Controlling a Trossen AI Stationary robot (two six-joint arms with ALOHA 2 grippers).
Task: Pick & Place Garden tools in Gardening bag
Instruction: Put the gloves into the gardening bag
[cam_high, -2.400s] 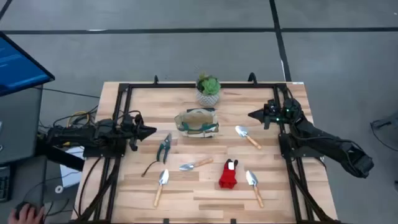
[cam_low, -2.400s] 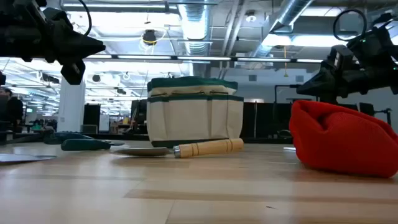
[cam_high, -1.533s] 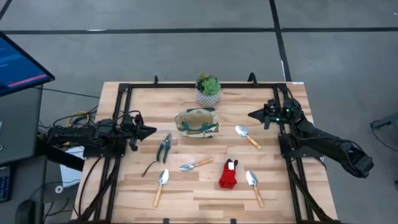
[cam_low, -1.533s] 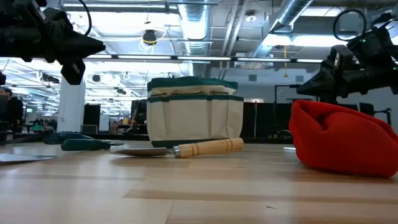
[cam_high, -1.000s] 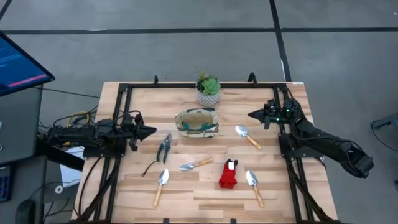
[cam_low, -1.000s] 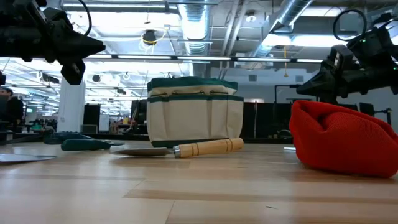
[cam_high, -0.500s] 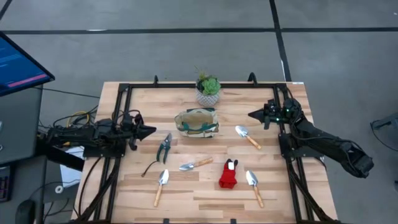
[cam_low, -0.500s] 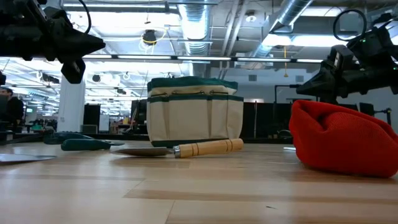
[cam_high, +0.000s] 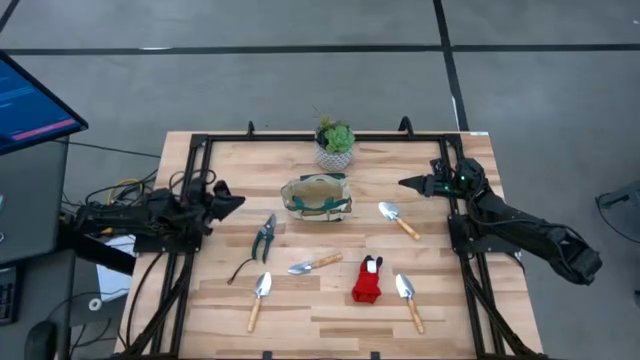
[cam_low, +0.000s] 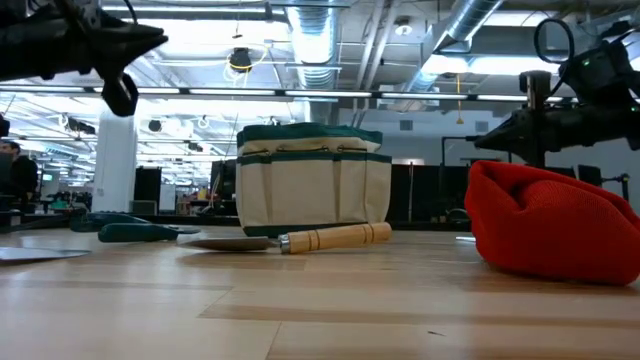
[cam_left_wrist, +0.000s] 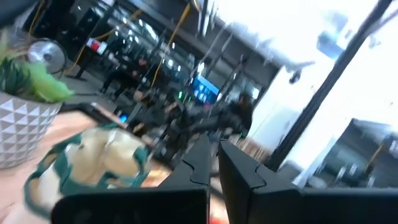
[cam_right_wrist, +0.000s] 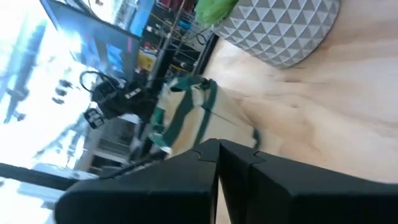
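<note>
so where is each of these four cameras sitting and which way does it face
High view: overhead, straight down on the table; both arms show.
Low view: table height, level across at the gardening bag; arms hang above.
Left wrist view: on the left arm, past its shut fingers toward the bag.
Right wrist view: on the right arm, past its shut fingers.
All four share the bag; the wrist and high views also share the white plant pot.

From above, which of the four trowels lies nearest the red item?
The front-right trowel, just right of the red item. The others lie farther off.
</note>
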